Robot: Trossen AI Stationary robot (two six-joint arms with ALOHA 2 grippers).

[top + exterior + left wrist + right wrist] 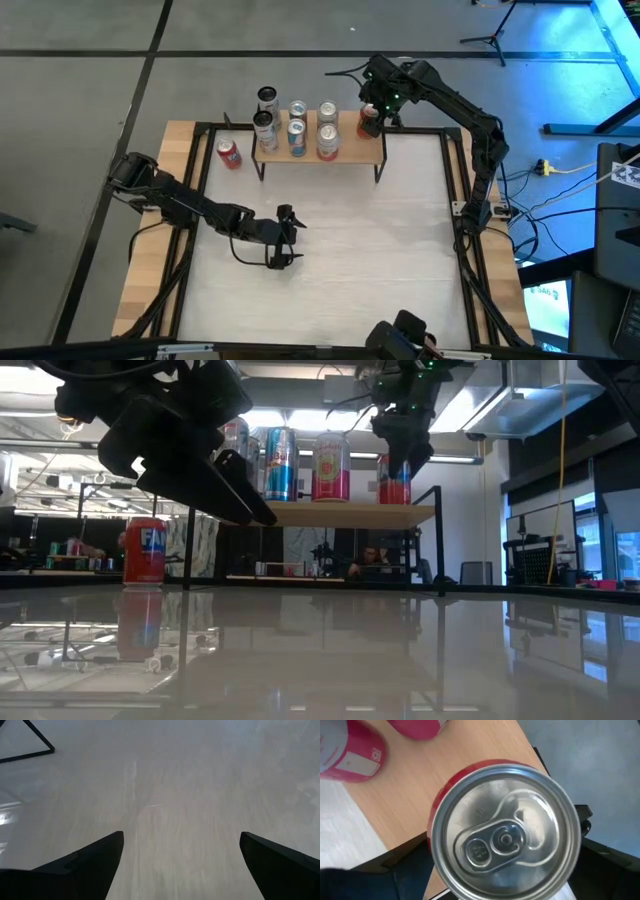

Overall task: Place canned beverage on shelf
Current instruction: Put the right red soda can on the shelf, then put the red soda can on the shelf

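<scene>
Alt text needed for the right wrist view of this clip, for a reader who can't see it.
Looking straight down on the silver top of a red can standing on the light-wood shelf, the right gripper's dark fingers on either side. Another red can shows at the frame's edge.

The tabletop [330,660] is lit from overhead, and ceiling strip lights are mirrored as glare across its glossy surface. A red can [144,551] beside the shelf [350,513] is reflected below itself. The nearest arm is rendered as a dark, blurred silhouette. A blue cast is seen on the floor beyond the tabletop's right edge.
</scene>
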